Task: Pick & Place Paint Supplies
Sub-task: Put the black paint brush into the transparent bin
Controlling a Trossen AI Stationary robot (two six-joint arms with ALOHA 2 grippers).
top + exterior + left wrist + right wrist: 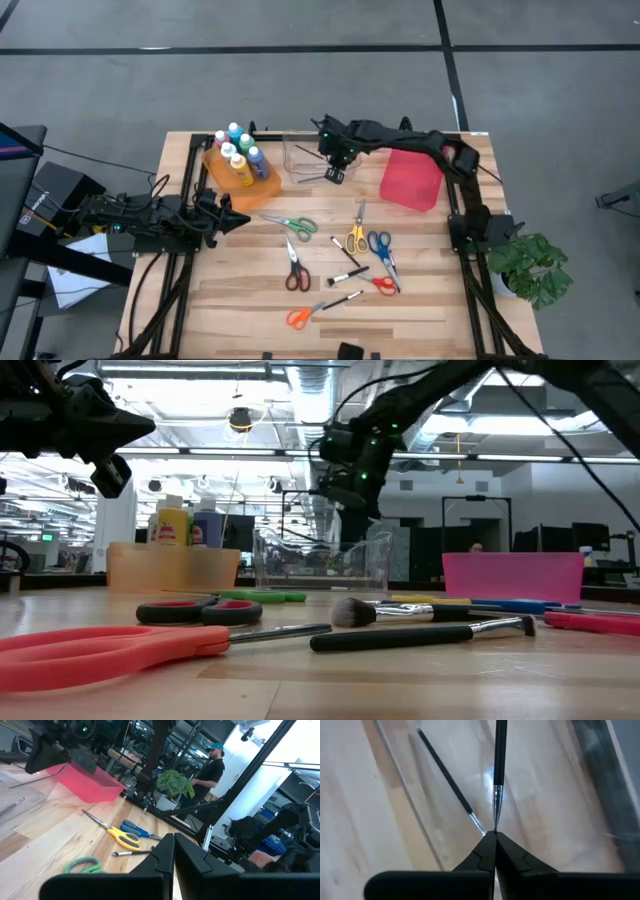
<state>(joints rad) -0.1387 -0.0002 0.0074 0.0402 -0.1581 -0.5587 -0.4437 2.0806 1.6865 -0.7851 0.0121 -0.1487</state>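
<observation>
Closest in, the right end effector [495, 836] pinches a thin brush [498, 775] by its tip over the clear bin [305, 160], where another brush [451, 784] already lies. It's light, stiff and slick, so I'd grip mid-handle. The left end effector [174, 854] waits shut and empty, left of the bin. Pale wood counter [240, 290]; a workshop beyond.
</observation>
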